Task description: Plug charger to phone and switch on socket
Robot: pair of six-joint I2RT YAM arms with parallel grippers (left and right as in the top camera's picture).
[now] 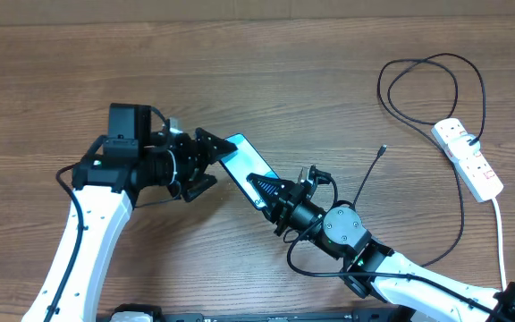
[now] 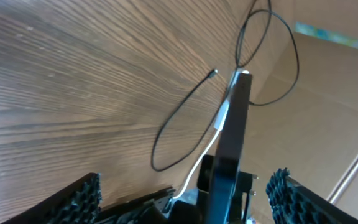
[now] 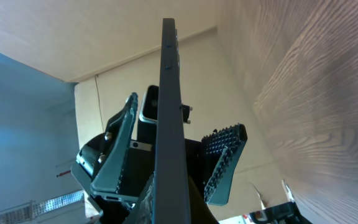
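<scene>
Left gripper (image 1: 215,162): jaws apart; ribbed fingers (image 2: 82,199) flank the phone (image 1: 244,159) with a gap on each side; right gripper (image 1: 263,190) clamped on the phone's lower end, holding it tilted above the table (image 1: 240,63); charger (image 1: 384,149) plug lies loose to the right, well apart; socket (image 1: 468,159) at far right. Step judged: steadying the phone; left should close squarely on the flat faces, leaving the port end clear.
</scene>
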